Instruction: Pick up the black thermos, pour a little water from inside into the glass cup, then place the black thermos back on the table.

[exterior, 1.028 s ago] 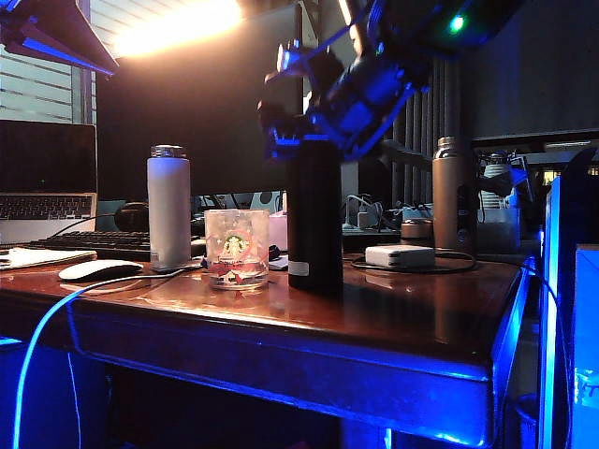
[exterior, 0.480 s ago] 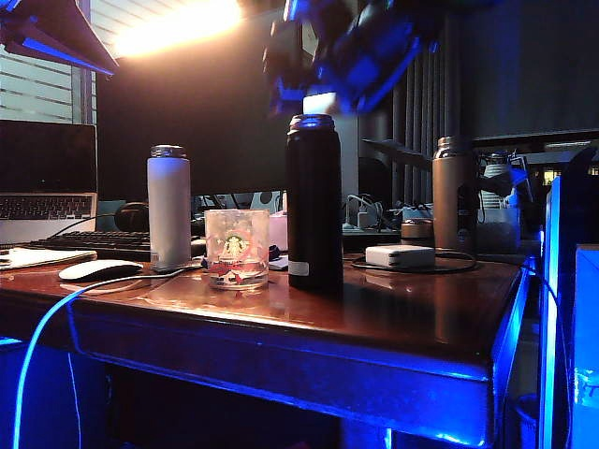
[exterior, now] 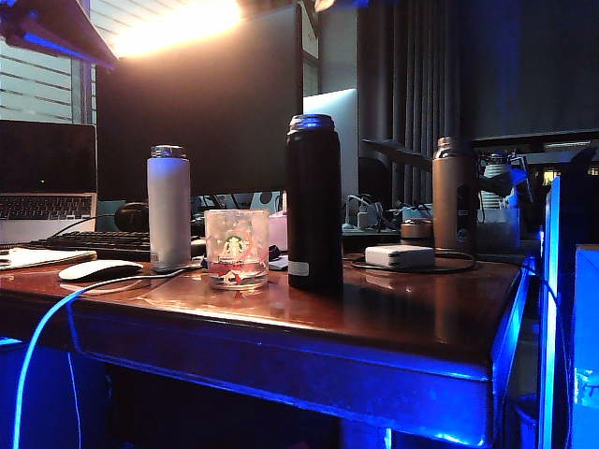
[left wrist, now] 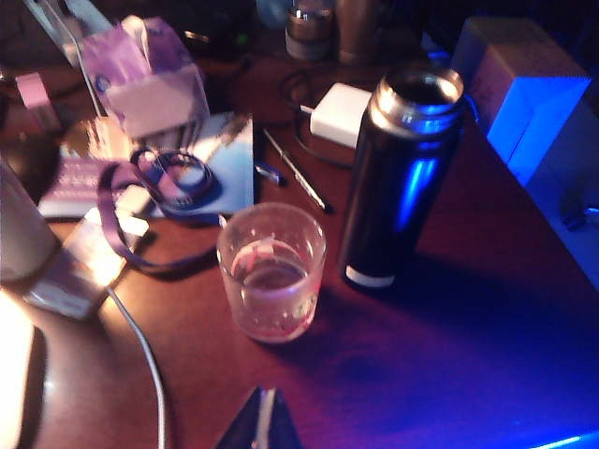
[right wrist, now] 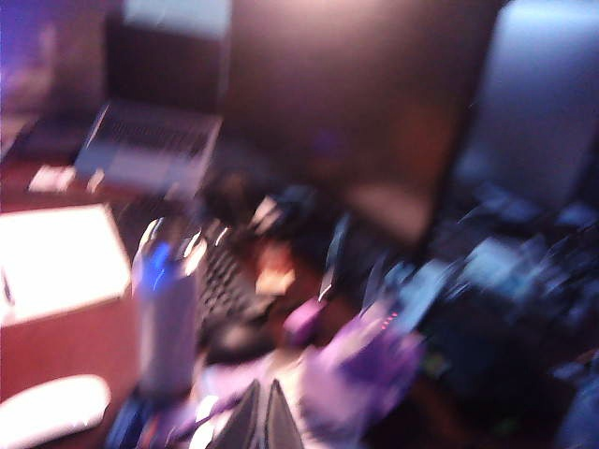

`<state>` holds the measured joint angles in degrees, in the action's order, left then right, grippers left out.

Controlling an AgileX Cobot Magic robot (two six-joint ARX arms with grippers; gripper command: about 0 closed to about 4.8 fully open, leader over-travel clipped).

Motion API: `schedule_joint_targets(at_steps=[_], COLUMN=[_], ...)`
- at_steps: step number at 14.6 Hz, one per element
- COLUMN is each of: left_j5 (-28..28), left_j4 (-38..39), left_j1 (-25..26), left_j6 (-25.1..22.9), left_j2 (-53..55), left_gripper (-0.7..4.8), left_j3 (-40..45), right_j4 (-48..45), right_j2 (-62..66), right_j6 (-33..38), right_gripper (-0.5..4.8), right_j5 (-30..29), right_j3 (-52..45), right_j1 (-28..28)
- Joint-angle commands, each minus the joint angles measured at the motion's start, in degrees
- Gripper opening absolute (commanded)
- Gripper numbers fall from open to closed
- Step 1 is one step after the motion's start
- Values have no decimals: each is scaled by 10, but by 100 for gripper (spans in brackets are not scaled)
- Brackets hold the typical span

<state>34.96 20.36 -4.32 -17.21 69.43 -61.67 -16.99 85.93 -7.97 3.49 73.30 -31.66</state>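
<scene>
1. Black thermos (exterior: 314,201) stands upright on the table (exterior: 393,323), lid off, silver rim up, long axis vertical. Nothing touches it. Also seen in left wrist view (left wrist: 398,178).
2. Glass cup (exterior: 236,248) sits just beside it, on the left in the exterior view, apart from it, not touching. Left wrist view shows the cup (left wrist: 271,271) w/ what looks like a little liquid at the bottom; pour judged done, thermos set down.
3. Left gripper (left wrist: 262,426): only its tips show at the frame edge, meeting in a narrow point, so fingers look pressed together & hold nothing. It hangs above the table near the cup; thermos lies just past the cup from it.
4. Right gripper (right wrist: 264,416): tips pressed together, empty. View is blurred; it faces the white bottle (right wrist: 167,318), keyboard & laptop, thermos not in it.
5. Only the left gripper shows in the exterior view, at the top-left corner.
6. Judgement: if any regrasp were needed, left gripper is the nearer one; it would need to spread its fingers & come at the body sideways.
</scene>
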Motion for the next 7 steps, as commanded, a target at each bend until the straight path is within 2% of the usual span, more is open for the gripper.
schedule_joint_targets(at_steps=[1, 3, 5, 7], left_j5=[4, -8, -32, -66], left_j4=[-9, -7, -1, 34], left_j1=[0, 0, 0, 0], left_j6=[1, 3, 32, 43], left_j2=[-30, -76, -142, -227], left_gripper=[-6, -6, -6, -6], left_j3=[-3, -3, -3, -3], right_j4=[53, 137, 202, 246], right_j2=[-64, -121, -178, -229], right_j6=[0, 0, 0, 0], right_gripper=[-5, -5, -5, -5], right_j5=[19, 44, 61, 73], right_j3=[3, 3, 2, 0], right_j1=[0, 0, 0, -1])
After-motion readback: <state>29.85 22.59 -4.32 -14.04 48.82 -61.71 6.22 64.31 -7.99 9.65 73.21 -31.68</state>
